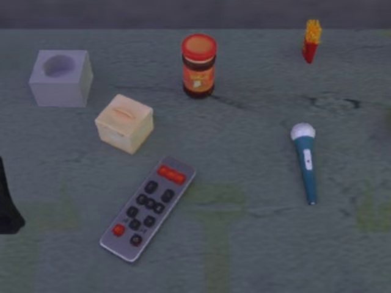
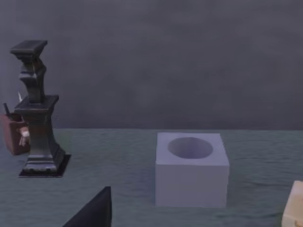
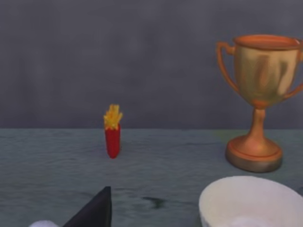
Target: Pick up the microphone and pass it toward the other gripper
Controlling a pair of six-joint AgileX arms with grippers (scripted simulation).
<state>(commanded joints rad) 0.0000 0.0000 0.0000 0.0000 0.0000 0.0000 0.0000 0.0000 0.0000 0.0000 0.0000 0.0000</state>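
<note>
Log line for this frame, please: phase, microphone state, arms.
phase: pre-grasp | microphone: flat on table, right side, head toward far edge, untouched | left arm: parked at left edge | right arm: out of top view

Rendered simulation scene, not a real room: a grey-green mottled counter [image 1: 256,244] before a blank grey wall [image 2: 189,61], strewn with unrelated props: a grey remote [image 1: 148,207], a jar [image 1: 198,65], a carton of fries [image 1: 311,39], a gold trophy [image 3: 259,99], and a dark pedestal [image 2: 37,113].
</note>
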